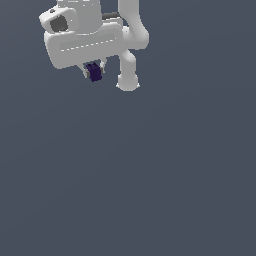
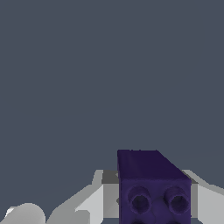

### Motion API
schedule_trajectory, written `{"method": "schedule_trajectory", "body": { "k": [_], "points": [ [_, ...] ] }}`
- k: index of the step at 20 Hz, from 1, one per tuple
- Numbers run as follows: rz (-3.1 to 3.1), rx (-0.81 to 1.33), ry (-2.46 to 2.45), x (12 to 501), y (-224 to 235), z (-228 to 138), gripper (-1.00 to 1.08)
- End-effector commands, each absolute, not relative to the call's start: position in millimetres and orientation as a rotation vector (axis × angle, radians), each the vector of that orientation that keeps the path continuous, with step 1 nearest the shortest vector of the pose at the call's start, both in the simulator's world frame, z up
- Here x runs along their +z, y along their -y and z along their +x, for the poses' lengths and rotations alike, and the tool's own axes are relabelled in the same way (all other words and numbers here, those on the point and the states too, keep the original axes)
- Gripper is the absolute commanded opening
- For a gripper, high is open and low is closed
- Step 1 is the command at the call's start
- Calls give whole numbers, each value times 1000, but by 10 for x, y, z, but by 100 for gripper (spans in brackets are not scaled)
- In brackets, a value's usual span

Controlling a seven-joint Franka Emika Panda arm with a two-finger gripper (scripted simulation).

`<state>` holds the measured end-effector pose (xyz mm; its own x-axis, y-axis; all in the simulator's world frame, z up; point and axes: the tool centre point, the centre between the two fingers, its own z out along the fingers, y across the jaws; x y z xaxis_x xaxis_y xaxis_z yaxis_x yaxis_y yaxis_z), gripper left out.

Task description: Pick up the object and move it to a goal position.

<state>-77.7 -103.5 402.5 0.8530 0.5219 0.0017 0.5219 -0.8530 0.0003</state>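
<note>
Purple studded block (image 2: 153, 188) nearest the wrist lens, pinched between the end effector (image 1: 94, 70) fingers, at about 11 o'clock in the exterior view; pickup looks done, carry to goal left, no goal marker visible.

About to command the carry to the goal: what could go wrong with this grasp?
1. The purple block looks held only at the tips of the gripper, so a quick move might shake it loose.
2. In the wrist view the block sits roughly centred between the fingers, but it may still twist.
3. No goal marker shows, so placement is blind.
</note>
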Motion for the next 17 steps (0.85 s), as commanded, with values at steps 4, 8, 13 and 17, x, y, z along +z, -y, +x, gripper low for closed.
{"method": "schedule_trajectory", "body": {
  "k": [4,8,13,17],
  "points": [
    [-3024,0,851,4376,1065,-827,-100],
    [-3024,0,851,4525,1079,-843,-100],
    [-3024,0,851,4593,1087,-844,-100],
    [-3024,0,851,4573,1086,-836,-100]
  ]
}}
